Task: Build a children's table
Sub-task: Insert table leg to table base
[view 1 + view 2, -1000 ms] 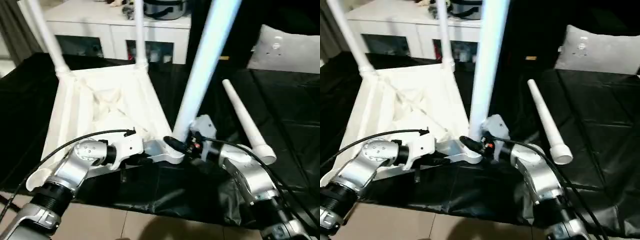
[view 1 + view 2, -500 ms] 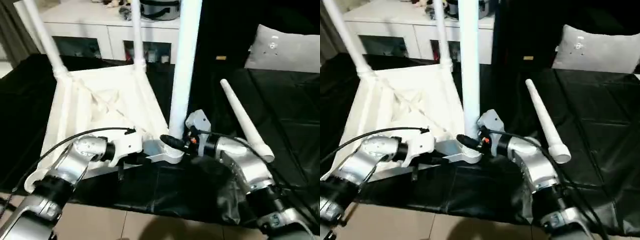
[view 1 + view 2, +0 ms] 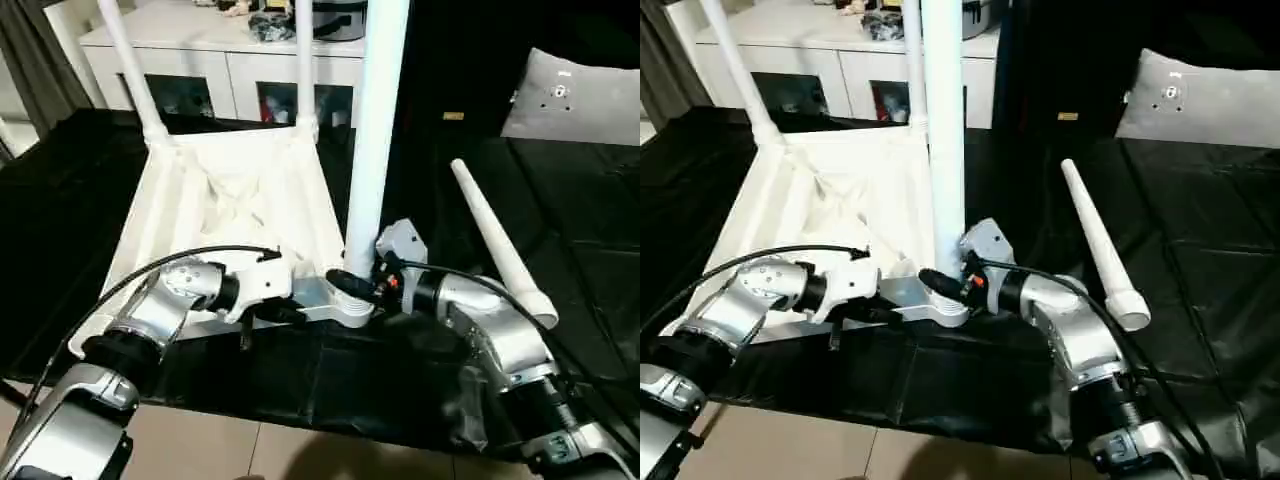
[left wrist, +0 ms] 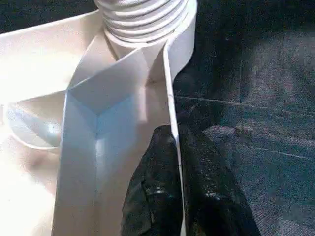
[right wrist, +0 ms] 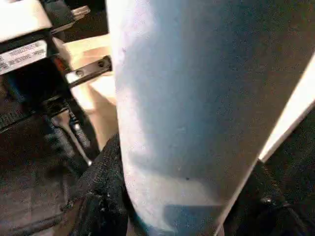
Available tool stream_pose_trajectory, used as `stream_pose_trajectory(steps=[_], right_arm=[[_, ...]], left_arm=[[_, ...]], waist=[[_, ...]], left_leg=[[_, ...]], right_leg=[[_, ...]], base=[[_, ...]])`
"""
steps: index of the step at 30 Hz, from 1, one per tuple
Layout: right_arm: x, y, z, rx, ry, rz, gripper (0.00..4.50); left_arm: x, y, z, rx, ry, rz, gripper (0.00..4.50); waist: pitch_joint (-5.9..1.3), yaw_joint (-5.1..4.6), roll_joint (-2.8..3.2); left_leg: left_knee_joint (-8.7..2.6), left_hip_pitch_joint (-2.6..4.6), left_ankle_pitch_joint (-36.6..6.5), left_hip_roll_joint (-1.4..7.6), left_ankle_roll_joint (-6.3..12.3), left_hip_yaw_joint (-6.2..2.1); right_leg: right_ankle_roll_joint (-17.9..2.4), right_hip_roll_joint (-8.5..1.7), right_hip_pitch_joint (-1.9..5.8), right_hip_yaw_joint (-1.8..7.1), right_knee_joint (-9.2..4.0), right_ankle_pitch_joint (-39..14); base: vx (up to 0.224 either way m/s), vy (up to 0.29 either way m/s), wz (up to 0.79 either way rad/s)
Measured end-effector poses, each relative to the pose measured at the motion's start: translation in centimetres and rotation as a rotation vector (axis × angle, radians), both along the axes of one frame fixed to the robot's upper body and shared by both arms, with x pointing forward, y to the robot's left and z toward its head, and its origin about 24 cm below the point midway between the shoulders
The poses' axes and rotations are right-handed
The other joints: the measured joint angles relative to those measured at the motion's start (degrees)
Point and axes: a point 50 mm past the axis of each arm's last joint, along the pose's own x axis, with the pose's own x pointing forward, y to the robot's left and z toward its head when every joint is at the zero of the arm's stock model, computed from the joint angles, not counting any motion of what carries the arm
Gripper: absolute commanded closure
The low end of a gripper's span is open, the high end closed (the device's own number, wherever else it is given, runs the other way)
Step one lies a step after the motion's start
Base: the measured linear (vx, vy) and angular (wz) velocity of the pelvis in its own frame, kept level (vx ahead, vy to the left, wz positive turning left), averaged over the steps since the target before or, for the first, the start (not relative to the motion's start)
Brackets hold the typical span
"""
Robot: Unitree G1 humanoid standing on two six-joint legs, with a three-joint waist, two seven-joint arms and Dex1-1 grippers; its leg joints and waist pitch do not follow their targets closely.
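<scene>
The black work surface (image 3: 560,260) has bare room to the right of the upturned table top (image 3: 235,215). Four legs: two stand in its far corners, one (image 3: 372,140) at its near right corner, now upright after leaning, one loose leg (image 3: 497,245) lies right. The right gripper (image 3: 352,283) clasps the upright leg; the left gripper (image 4: 174,172) pinches the top's near rim.

Three upright white tapered plastic legs (image 3: 375,120) run off the top edge; one right gripper (image 3: 352,283) finger visible in front of the nearest leg.
</scene>
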Motion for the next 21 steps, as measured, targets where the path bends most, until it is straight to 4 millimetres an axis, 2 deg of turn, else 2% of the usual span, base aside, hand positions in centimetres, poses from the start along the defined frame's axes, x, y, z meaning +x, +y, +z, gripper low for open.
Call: stream_pose_trajectory(steps=[2, 4, 5, 10, 16, 21], right_arm=[[0.1, 0.5, -0.1, 0.001, -0.009, -0.049, 2.59], [-0.1, 1.2, -0.3, 0.025, -0.012, -0.093, 2.59], [-0.2, 1.6, -0.4, 0.036, -0.012, -0.101, 2.59], [0.0, 2.1, -0.2, 0.061, -0.029, -0.138, 2.59], [0.9, 1.5, -0.1, 0.048, -0.035, -0.214, 2.59], [0.9, 1.3, -0.1, 0.05, -0.037, -0.235, 2.59]], left_arm=[[-0.1, 0.2, -0.2, -0.018, 0.005, 0.055, 4.5], [-1.1, 0.6, -0.5, -0.051, 0.01, 0.134, 4.5], [-1.7, 0.6, -0.6, -0.063, 0.014, 0.159, 4.5], [-4.1, -0.3, -0.8, -0.122, 0.02, 0.276, 4.5], [-4.6, -3.2, -0.6, -0.13, -0.007, 0.371, 4.5], [-4.5, -3.7, -0.4, -0.099, -0.038, 0.367, 4.5]], waist=[[0.03, -0.37, 0.06], [0.02, -1.16, 0.03], [0.01, -1.68, -0.01], [-0.04, -3.09, -0.3], [-0.12, -2.58, -0.51], [-0.18, -2.47, -0.68]], left_leg=[[-0.06, 0.07, 0.0, -0.04, 0.0, 0.0], [-0.09, 0.15, 0.0, -0.05, 0.0, -0.02], [-0.11, 0.15, 0.0, -0.05, 0.0, 0.0], [-0.41, -0.02, -0.1, -0.1, -0.08, 0.08], [-0.67, -0.08, -0.1, -0.1, -0.08, 0.14], [-0.77, -0.15, -0.1, -0.12, -0.08, 0.14]], right_leg=[[0.0, -0.01, 0.02, 0.04, -0.03, 0.0], [0.0, -0.01, 0.0, 0.05, -0.02, 0.0], [0.0, -0.01, -0.04, 0.06, -0.04, 0.0], [0.0, -0.01, -0.18, 0.11, -0.37, 0.0], [0.1, 0.03, -0.19, 0.07, -0.6, -0.1], [0.1, 0.04, -0.15, 0.07, -0.86, -0.1]], base=[[0.0, 0.0, 0.0], [0.0, 0.0, 0.0], [0.0, 0.0, 0.0], [0.0, 0.0, 0.0], [0.0, 0.0, 0.0], [0.0, 0.0, 0.0]])
